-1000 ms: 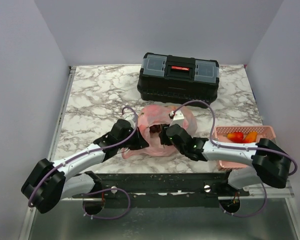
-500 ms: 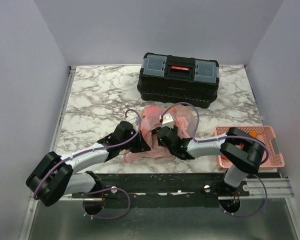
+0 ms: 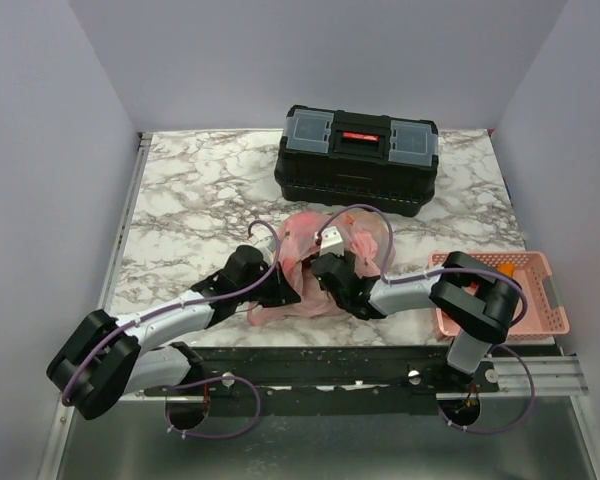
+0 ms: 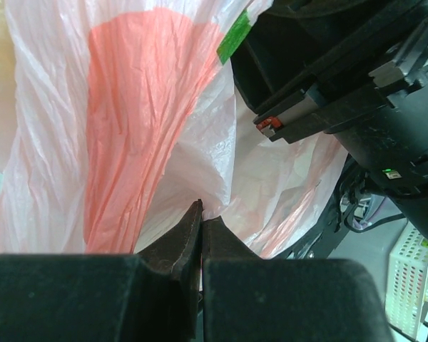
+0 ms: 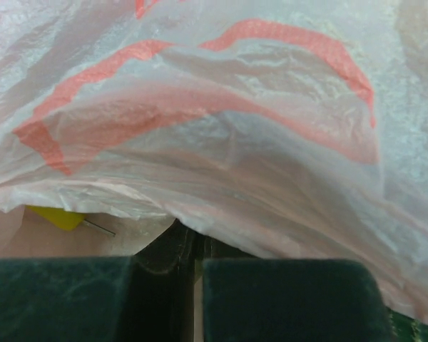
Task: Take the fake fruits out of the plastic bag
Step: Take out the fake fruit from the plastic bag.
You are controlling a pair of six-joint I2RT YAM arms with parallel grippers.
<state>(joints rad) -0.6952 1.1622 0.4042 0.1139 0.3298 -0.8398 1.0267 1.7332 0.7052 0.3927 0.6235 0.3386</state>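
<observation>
- The plastic bag [image 3: 325, 250] is seen lying crumpled on the marble table [image 3: 190, 190], near the front edge. It is flanked by both wrists, and the black toolbox [image 3: 358, 155] stands behind it.
- The left gripper [image 4: 201, 214] is shown with its fingers pressed together, and a fold of the bag's film is pinched right at the tips. The bag's near-left side is judged to be anchored by that grip.
- The right gripper [image 5: 194, 239] is pushed in under the film with its fingers brought together as well. Film is draped over the tips, but whether any of it is clamped cannot be told.
- The step in hand is judged to be the opening of the bag. One side is held down while the other is worked, so that the fake fruits inside can be reached.
- A yellow piece [image 5: 53, 216] is glimpsed under the film in the right wrist view and is taken to be one of the fruits. No fruit is seen gripped.
- An orange bit [image 3: 507, 270] is made out in the pink basket [image 3: 545, 300] at the right, largely hidden by the right arm.
- For the next move, the film would have to be lifted or drawn aside and the mouth spread. The right fingers would then need to be parted again to close on a fruit rather than on plastic.
- The bag is thin, translucent and finely creased, with darker pink bands; it is expected to slip, cling and bunch. The yellow piece looks smooth and hard.
</observation>
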